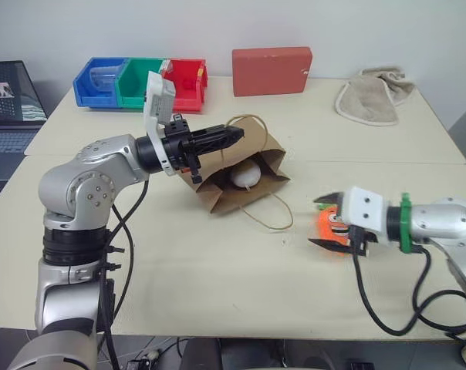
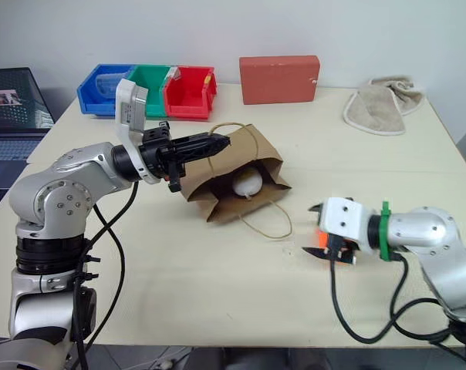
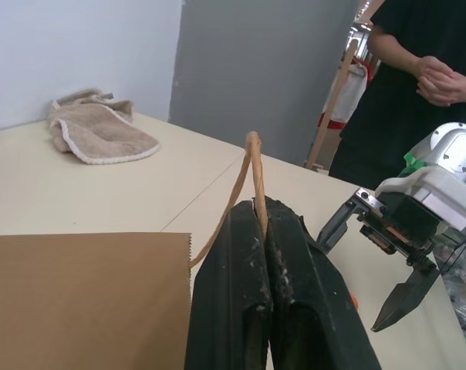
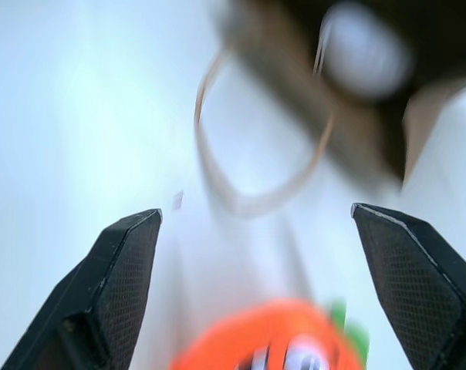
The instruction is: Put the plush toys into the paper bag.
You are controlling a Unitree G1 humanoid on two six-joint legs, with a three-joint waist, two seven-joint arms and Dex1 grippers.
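Left gripper (image 1: 234,135): we see its fingers pressed together on the upper loop handle (image 3: 252,166) of the paper bag (image 1: 248,176), holding the bag's mouth lifted.
Right gripper (image 1: 319,223): we see its jaws spread wide and gripping nothing, one finger on each side of the orange carrot toy (image 4: 283,339).
Paper bag: it lies on its side on the table (image 1: 217,262) directly below the left gripper, mouth facing the right gripper; its lower handle loop (image 1: 271,216) rests flat on the table between the bag and the right gripper.
White egg toy (image 1: 246,176): we see it inside the bag's mouth, under the left fingers.
Carrot toy: on the table between the right fingers, apart from the bag.
Behind the bag: a red box (image 1: 271,71), a beige towel (image 1: 372,96) and coloured bins (image 1: 140,83).
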